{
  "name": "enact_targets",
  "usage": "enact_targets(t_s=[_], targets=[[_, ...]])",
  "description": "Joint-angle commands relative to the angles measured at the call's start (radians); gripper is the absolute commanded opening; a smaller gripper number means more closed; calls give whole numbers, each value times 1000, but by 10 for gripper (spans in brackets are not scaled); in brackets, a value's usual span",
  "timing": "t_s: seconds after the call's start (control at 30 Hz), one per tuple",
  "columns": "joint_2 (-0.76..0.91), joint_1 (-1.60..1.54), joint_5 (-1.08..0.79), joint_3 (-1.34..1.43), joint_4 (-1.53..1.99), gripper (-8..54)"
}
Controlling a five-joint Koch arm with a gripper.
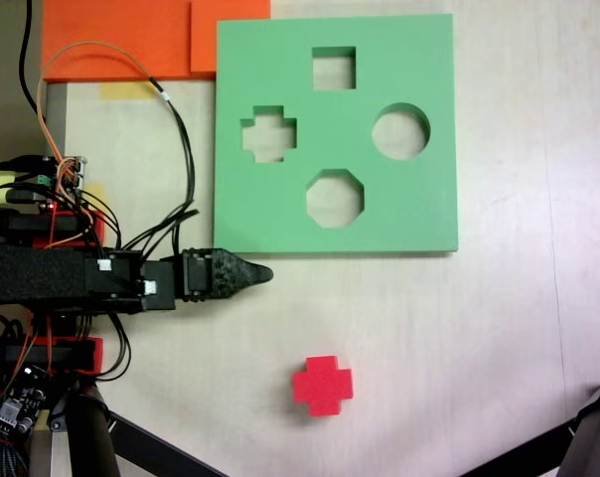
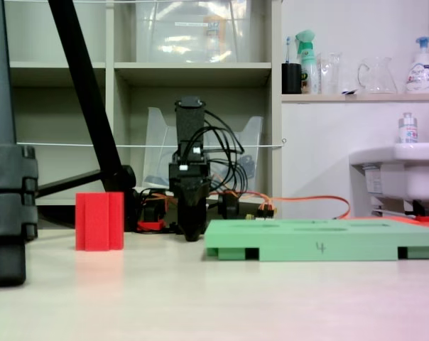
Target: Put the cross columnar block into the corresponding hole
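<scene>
Pale table (image 1: 499, 338): cross columnar block (image 1: 323, 385) lies apart from end effector (image 1: 263, 273)

The arm is built of black blocky segments, with a red printed base showing at its rear. Its claw (image 1: 263, 273) is black and tapers to a rounded, textured point; seen from the front in a fixed view (image 2: 192, 231), it narrows downward. Small white labels sit on the motor housings. Loose black cables loop off it, joined by thin orange wires.
</scene>
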Motion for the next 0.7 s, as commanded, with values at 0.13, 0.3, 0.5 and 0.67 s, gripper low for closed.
enact_targets(t_s=[0.13,0.3,0.5,0.67], targets=[[72,-14,9,71,14,343],[72,-14,9,71,14,343],[72,-58,5,71,14,343],[72,-83,2,71,15,342]])
